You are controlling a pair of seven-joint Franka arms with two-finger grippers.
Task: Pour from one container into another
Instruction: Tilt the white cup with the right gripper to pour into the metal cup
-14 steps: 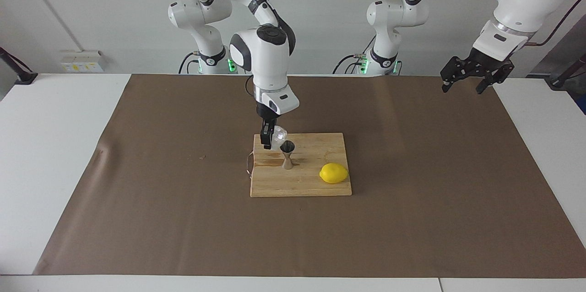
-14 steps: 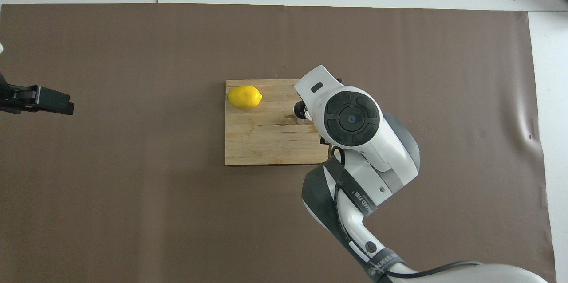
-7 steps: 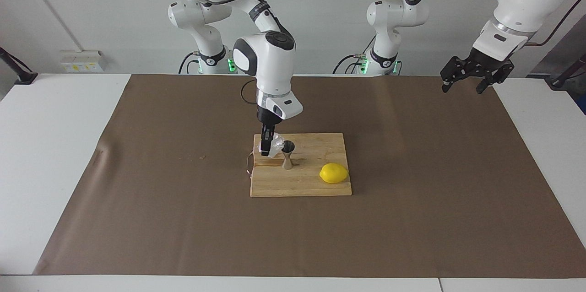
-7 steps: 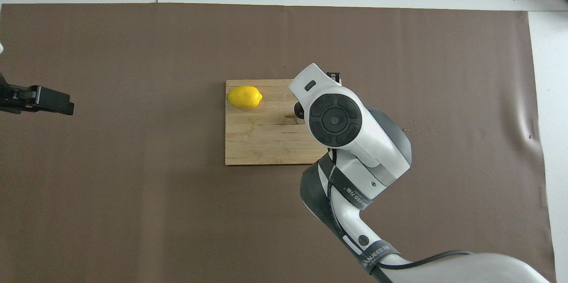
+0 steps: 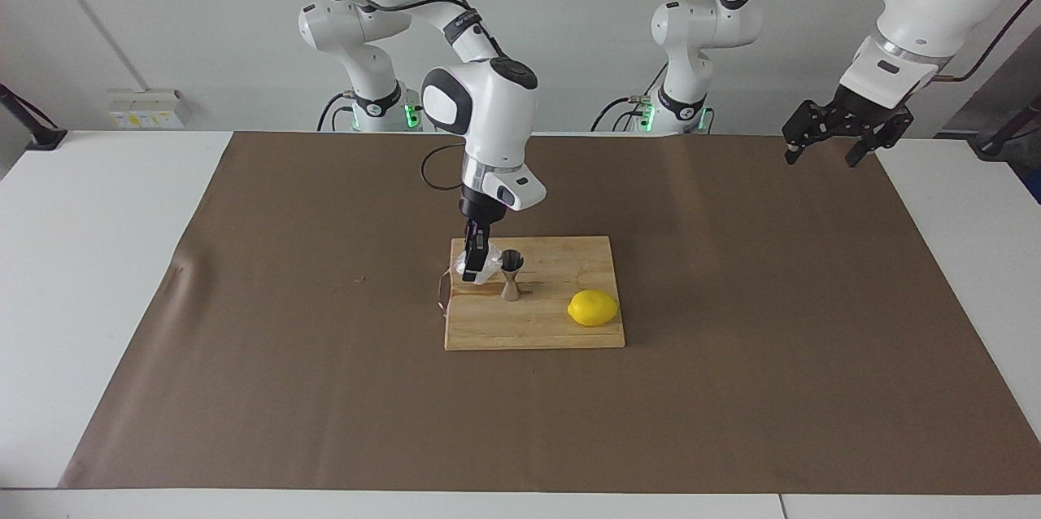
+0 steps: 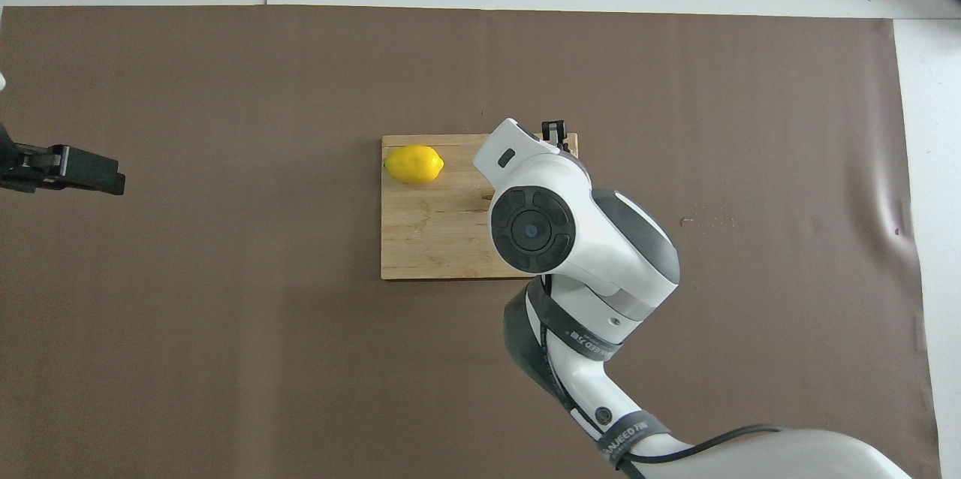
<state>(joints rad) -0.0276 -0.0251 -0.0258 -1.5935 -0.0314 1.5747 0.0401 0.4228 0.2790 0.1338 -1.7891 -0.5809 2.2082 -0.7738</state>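
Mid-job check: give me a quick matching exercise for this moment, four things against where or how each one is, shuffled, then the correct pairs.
Things:
1. glass tumbler
2. steel jigger
3. lemon
4. left gripper

States:
A. waiting in the air over the left arm's end of the table
B. lying on the cutting board, toward the left arm's end
C. held in the right gripper, low over the board
D. standing upright on the board beside the tumbler

Pairs: 1-C, 2-D, 3-B, 4-A

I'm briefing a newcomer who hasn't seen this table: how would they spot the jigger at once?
Find the wooden cutting board in the middle of the brown mat. The jigger stands upright on it, beside the glass tumbler in the right gripper. Unlike the lemon, it is shiny steel, hourglass-shaped.
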